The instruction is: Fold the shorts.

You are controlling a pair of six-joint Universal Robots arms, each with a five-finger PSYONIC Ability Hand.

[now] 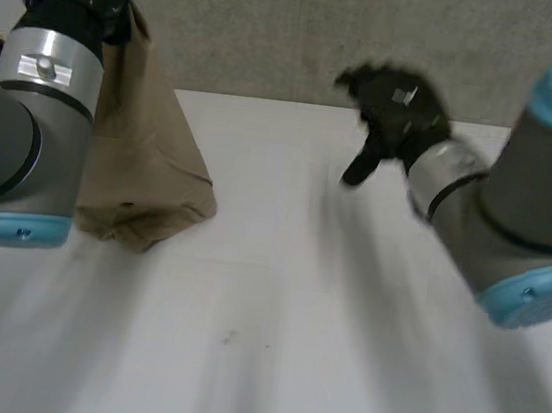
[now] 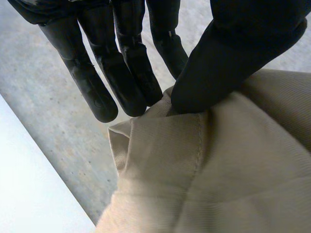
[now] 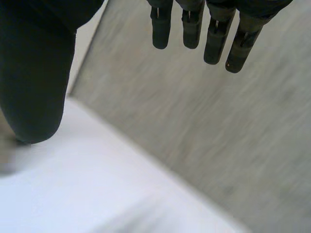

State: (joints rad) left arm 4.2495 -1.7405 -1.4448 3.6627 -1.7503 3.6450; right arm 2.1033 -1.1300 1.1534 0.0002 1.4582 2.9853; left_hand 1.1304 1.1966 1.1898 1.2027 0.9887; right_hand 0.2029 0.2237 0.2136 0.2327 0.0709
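One pair of shorts (image 1: 149, 176) in left hand (image 2: 233, 53)

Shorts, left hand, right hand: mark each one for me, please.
shorts (image 1: 152, 186), head view, on the draped tan cloth.
left hand (image 2: 228, 58), left wrist view, on the thumb pinching the cloth's edge.
right hand (image 1: 401, 106), head view, on the hand's middle.
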